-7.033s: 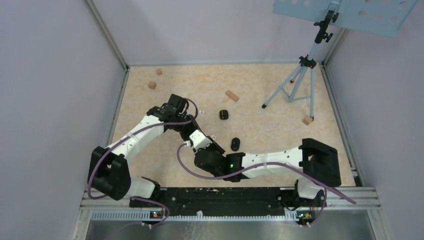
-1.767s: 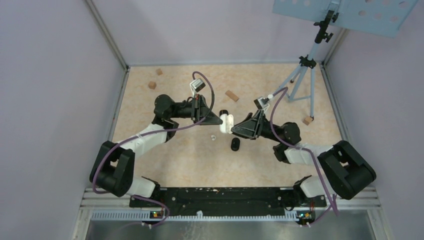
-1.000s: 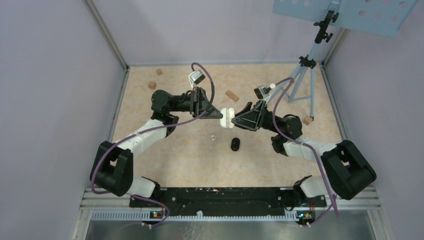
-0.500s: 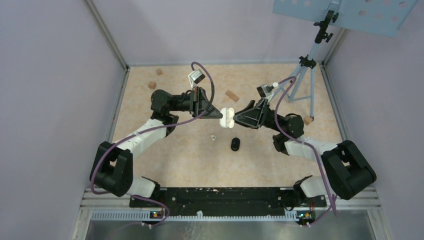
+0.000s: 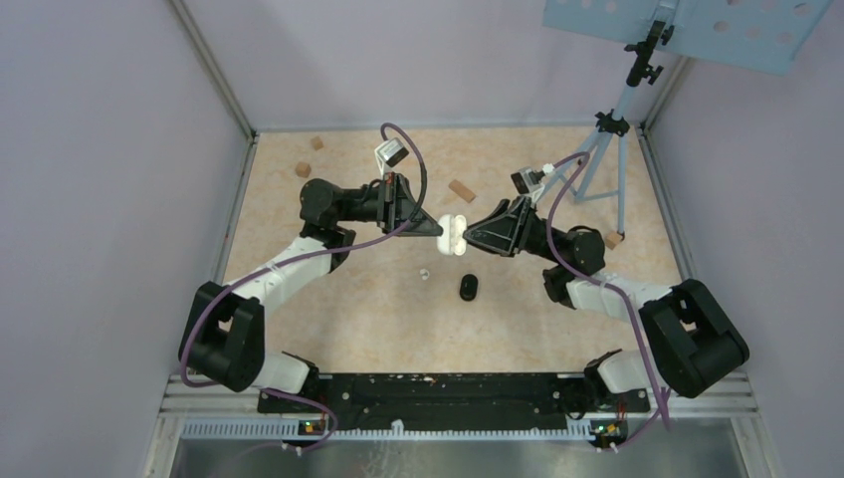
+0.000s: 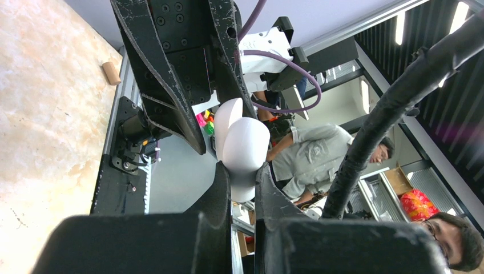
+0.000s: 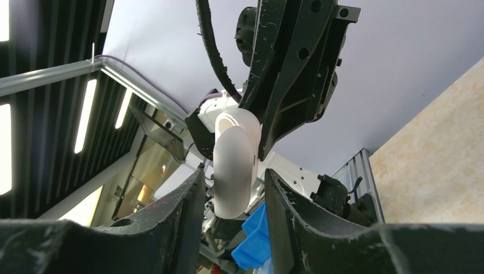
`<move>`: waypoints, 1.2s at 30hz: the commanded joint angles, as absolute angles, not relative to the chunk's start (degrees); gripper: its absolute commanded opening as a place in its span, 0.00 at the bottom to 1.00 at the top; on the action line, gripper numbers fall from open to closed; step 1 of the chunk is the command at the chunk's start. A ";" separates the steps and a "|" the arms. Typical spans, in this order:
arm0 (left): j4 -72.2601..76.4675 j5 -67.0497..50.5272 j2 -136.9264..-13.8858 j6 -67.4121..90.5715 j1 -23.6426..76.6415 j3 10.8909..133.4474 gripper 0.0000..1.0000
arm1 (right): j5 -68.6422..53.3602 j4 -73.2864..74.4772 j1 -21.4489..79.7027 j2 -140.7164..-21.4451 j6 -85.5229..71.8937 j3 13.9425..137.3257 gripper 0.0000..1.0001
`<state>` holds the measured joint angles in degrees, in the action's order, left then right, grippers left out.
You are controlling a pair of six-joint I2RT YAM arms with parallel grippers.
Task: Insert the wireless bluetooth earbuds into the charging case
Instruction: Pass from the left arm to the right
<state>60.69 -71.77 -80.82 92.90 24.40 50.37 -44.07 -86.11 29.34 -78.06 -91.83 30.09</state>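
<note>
The only earbud point(image 5: 424, 272) I can make out is a tiny white one. It lies on the desk point(image 5: 398, 329) near its middle, on the near-edge side of the two claws. The white case point(image 5: 455, 235) is held in the air over the middle of the desk and seems partly open, with two halves showing. The left claw point(image 6: 242, 171) is closed on its lower end. The right claw point(image 7: 233, 184) straddles the other end with a thin gap on each side, and I cannot tell whether it pinches.

The step in hand looks like getting the case open and ready. The left claw should hold the base firmly while the right swings the lid about its hinge rather than tugging the halves apart. The case would then best go down on the desk with its opening up, freeing a claw to fetch the earbud.

A black case point(image 5: 468, 288) lies near the earbud, on its right-edge side, so a descent there needs care. Wooden blocks point(image 5: 461, 189) sit toward the far edge, the far left corner and the right edge, and a tripod point(image 5: 597, 164) stands in the far right corner. Walls close off the left, far and right edges. The most open room is the near half of the desk.
</note>
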 commanded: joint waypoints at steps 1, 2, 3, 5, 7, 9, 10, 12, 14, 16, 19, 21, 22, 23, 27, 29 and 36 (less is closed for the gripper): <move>64.95 -72.32 -78.72 92.99 24.24 52.21 0.00 | -44.03 -98.62 28.74 -77.07 -92.35 31.91 0.40; 65.03 -72.26 -78.70 93.00 24.26 52.16 0.00 | -44.08 -98.65 28.72 -77.08 -92.41 31.90 0.40; 65.04 -72.20 -78.70 93.01 24.26 52.14 0.00 | -44.12 -98.67 28.78 -77.08 -92.52 31.93 0.40; 65.09 -72.25 -78.73 93.03 24.18 52.08 0.00 | -44.25 -98.67 28.75 -77.11 -92.67 31.99 0.40; 65.12 -72.04 -78.79 93.04 24.26 51.82 0.00 | -44.40 -98.78 28.78 -77.08 -92.97 31.99 0.40; 65.21 -72.07 -78.83 93.02 24.21 51.69 0.00 | -44.59 -98.75 28.70 -77.07 -93.17 32.08 0.41; 65.21 -72.06 -78.84 93.00 24.25 51.60 0.00 | -44.58 -98.74 28.80 -77.12 -93.24 32.00 0.40; 65.43 -72.15 -78.99 93.10 24.22 51.59 0.00 | -44.51 -98.74 28.79 -77.29 -93.53 32.00 0.34; 65.39 -72.20 -78.93 93.11 24.24 51.54 0.00 | -44.36 -98.72 28.75 -77.43 -93.67 32.00 0.28; 65.39 -72.24 -79.01 93.10 24.26 51.46 0.00 | -44.51 -98.76 28.78 -77.42 -93.84 32.12 0.25; 65.14 -72.07 -78.98 93.01 24.26 51.30 0.00 | -44.67 -98.77 28.74 -77.33 -94.17 32.30 0.22; 65.07 -72.00 -79.10 92.86 24.24 51.12 0.00 | -44.74 -98.71 28.75 -77.27 -94.22 32.32 0.18; 65.05 -71.94 -79.16 92.79 24.26 51.13 0.00 | -44.65 -98.70 28.75 -77.27 -94.33 32.27 0.15; 65.01 -71.90 -79.14 92.67 24.26 51.00 0.00 | -44.65 -98.73 28.75 -77.35 -94.38 32.18 0.12; 63.83 -71.89 -79.34 91.54 24.25 50.98 0.00 | -44.14 -98.70 28.72 -77.51 -94.47 31.37 0.01; 62.65 -71.88 -79.42 90.26 24.26 51.12 0.00 | -44.04 -98.62 28.81 -77.54 -94.48 31.13 0.00; 59.00 -73.15 -79.07 87.06 24.26 52.03 0.00 | -45.63 -98.72 28.75 -77.96 -94.72 32.47 0.34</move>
<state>60.90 -71.99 -80.73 90.91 24.36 50.37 -44.60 -85.84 29.06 -78.08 -94.30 30.09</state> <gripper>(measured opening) 0.098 0.287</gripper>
